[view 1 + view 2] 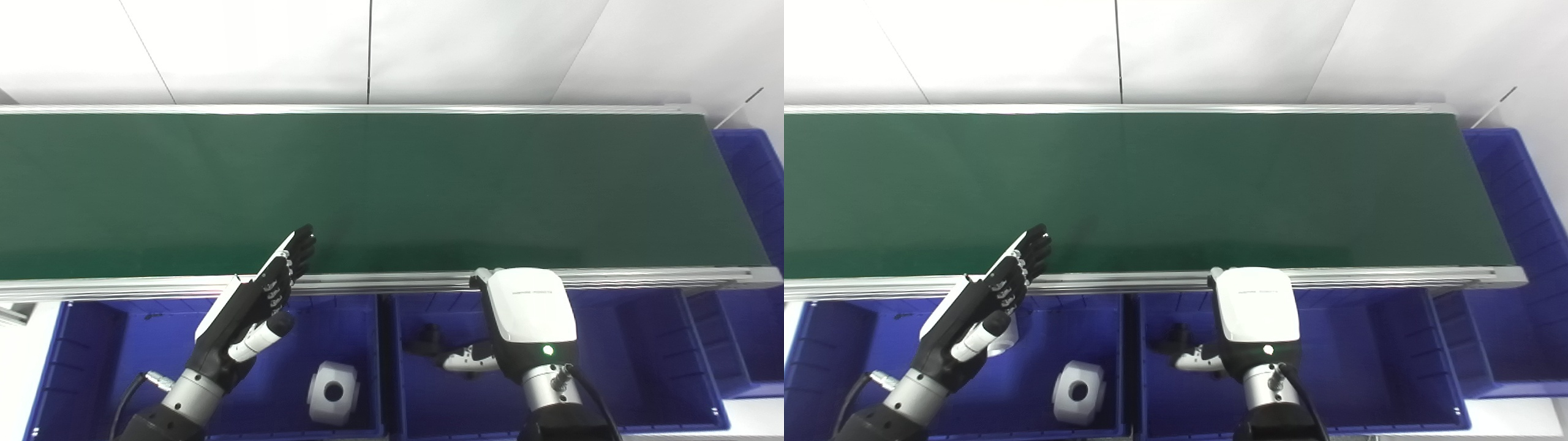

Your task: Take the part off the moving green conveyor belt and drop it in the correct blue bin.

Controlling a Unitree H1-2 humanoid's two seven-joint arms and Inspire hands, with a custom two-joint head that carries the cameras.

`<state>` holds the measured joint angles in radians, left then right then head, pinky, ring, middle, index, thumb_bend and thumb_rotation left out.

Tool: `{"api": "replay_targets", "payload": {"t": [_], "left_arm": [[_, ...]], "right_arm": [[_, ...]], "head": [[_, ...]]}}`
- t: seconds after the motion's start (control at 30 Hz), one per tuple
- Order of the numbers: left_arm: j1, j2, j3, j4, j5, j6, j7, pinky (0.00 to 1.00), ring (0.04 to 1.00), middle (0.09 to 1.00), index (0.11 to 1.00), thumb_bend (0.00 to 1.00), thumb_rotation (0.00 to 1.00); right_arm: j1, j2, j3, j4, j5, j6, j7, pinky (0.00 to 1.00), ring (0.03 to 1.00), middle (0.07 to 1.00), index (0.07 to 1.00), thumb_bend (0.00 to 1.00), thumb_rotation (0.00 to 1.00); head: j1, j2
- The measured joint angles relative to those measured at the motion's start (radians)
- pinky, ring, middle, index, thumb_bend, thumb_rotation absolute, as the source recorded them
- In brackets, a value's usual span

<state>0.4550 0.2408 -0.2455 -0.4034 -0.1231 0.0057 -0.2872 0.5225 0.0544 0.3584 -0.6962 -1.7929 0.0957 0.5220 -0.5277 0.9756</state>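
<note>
While we sit here waiting, the green conveyor belt (392, 190) has nothing on it at all, so no part to pick is in sight yet. Our left hand (254, 306) hovers over the near rail with its fingers (298, 248) stretched out straight and apart over the belt edge, holding nothing. Our right hand (530, 318) hangs palm-down over the middle blue bin (643, 367); its white back faces the cameras, a thumb pokes out underneath, and honestly we can't tell if it's open or curled.

The left blue bin (98, 355) already holds a white blocky part (332, 392) with a round hole in its face, and the right eye view shows a second white piece (1006, 334) peeking out behind our left hand. If whatever rolls along next is anything like that one, we'd guess hard plastic: rigid, light, smooth and a bit slippery, not fragile. Best bet looks like pinching across two flat opposite sides, thumb against fingers, keeping off the hole and the rounded corners so it doesn't squirt out while the belt drags it.

Another blue bin (753, 184) sits past the belt's right end.
</note>
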Motion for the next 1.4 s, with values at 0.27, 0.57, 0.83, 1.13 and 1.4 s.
{"api": "replay_targets", "payload": {"t": [0.27, 0.57, 0.83, 1.13, 1.4], "left_arm": [[0.008, -0.008, 0.000, 0.000, 0.000, 0.000, 0.000, 1.00, 1.000, 1.000, 1.000, 0.80, 0.78], [0.013, -0.008, -0.004, 0.000, 0.004, 0.000, 0.000, 1.00, 1.000, 0.993, 1.000, 0.78, 0.78], [0.024, -0.012, -0.013, 0.003, 0.041, 0.002, 0.001, 0.99, 0.987, 0.983, 0.996, 0.78, 0.80], [0.068, -0.077, -0.052, -0.017, 0.127, -0.006, 0.033, 1.00, 0.986, 0.975, 0.980, 0.80, 0.79], [0.083, -0.084, -0.071, -0.020, 0.186, -0.007, 0.045, 1.00, 1.000, 0.986, 0.990, 0.82, 0.79]], "right_arm": [[0.010, 0.006, -0.003, -0.004, 0.019, -0.032, 0.018, 0.87, 0.757, 0.753, 0.739, 1.00, 0.81], [0.048, 0.056, -0.049, -0.008, 0.489, -0.015, -0.032, 0.65, 0.735, 0.763, 0.744, 0.83, 0.92], [0.085, 0.101, -0.134, 0.044, 0.961, 0.095, -0.039, 0.68, 0.754, 0.779, 0.761, 0.74, 0.92], [0.107, 0.067, -0.116, 0.201, 1.432, -0.065, -0.256, 0.74, 0.810, 0.829, 0.819, 0.81, 0.96], [0.112, -0.017, -0.087, 0.281, 1.511, -0.151, -0.336, 0.78, 0.842, 0.871, 0.855, 0.76, 1.00]], "head": [[0.006, 0.002], [0.072, 0.002], [0.169, 0.006], [0.282, -0.014], [0.338, -0.037]]}}
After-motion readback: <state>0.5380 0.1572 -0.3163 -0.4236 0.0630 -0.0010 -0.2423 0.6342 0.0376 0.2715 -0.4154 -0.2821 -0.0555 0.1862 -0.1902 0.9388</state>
